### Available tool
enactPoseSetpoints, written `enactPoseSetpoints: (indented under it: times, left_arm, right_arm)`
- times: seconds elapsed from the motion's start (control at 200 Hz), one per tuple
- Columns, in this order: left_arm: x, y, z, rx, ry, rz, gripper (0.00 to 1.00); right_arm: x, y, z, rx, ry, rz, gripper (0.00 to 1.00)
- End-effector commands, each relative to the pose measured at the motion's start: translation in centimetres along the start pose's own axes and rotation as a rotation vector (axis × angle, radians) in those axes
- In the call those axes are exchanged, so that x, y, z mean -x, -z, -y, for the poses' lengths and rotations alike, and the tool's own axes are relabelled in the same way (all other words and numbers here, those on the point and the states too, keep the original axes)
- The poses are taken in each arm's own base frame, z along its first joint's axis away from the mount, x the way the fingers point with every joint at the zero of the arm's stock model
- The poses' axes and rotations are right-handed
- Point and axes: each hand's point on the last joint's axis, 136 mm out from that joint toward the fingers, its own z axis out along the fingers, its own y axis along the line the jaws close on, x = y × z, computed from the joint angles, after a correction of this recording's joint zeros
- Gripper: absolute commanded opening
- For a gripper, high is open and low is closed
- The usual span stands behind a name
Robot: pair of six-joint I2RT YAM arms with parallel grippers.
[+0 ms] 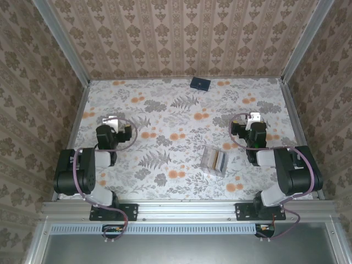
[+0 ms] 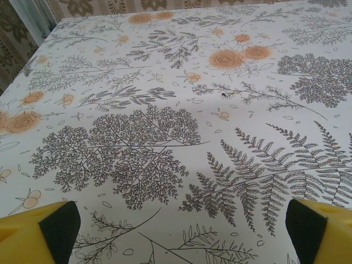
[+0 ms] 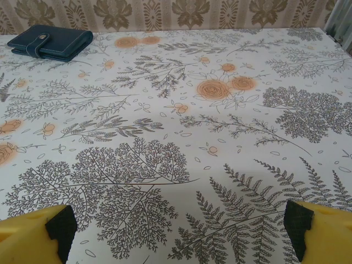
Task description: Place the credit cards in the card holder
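both grippers stand wide and hold nothing. the left gripper (image 2: pixel 177 228) hovers over the left half of the table (image 1: pixel 165 118) and the right gripper (image 3: pixel 176 228) over the right half. each has its yellow fingers (image 2: pixel 33 234) well apart.

the cards (image 1: pixel 219 160) stand in a clear rack (image 1: pixel 207 158) near the front edge, between the 2 arms and closer to the right one. an orange-tan card shows among paler ones; how many there are i cannot tell. the wallet (image 1: pixel 200 83) lies shut and flat at the far edge, just beside the back wall (image 1: pixel 187 38) and well apart from the rack.

risks, as i judge them:
- the cards are thin and packed close, so a grab could catch 2 at once or tip the rack.
- the wallet is closed by a clasp tab (image 3: pixel 39 39). it likely needs 1 arm to open and pin it while the other feeds a card, or it will slide on the smooth top.
- so near the wall there is no room to reach from behind, so come from the front or drag it inward 1st.

room: the middle of the table is open for bringing cards and wallet together. the side rails (image 1: pixel 77 115) hem each arm on its outer flank.
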Motion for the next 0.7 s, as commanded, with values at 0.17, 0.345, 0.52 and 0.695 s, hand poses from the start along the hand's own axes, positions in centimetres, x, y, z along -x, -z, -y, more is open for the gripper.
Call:
enactPoseSetpoints:
  times: [0.17, 0.345, 0.52, 0.695]
  left_arm:
    - [1.5, -0.2, 0.0, 0.005, -0.028, 0.040, 1.00]
    - [1.4, -0.2, -0.3, 0.016, -0.025, 0.037, 1.00]
    - [1.5, 0.1, -1.5, 0.087, 0.009, 0.046, 1.00]
    - [2.7, 1.5, -1.3, 0.124, -0.029, 0.084, 1.00]
  right_arm:
    - [0.9, -0.1, -0.3, 0.013, -0.001, 0.030, 1.00]
    - [0.8, -0.1, -0.4, 0.015, -0.001, 0.028, 1.00]
    - [0.8, -0.1, -0.3, 0.017, -0.005, 0.026, 1.00]
    - [1.5, 0.7, 1.8, -0.091, -0.065, 0.043, 1.00]
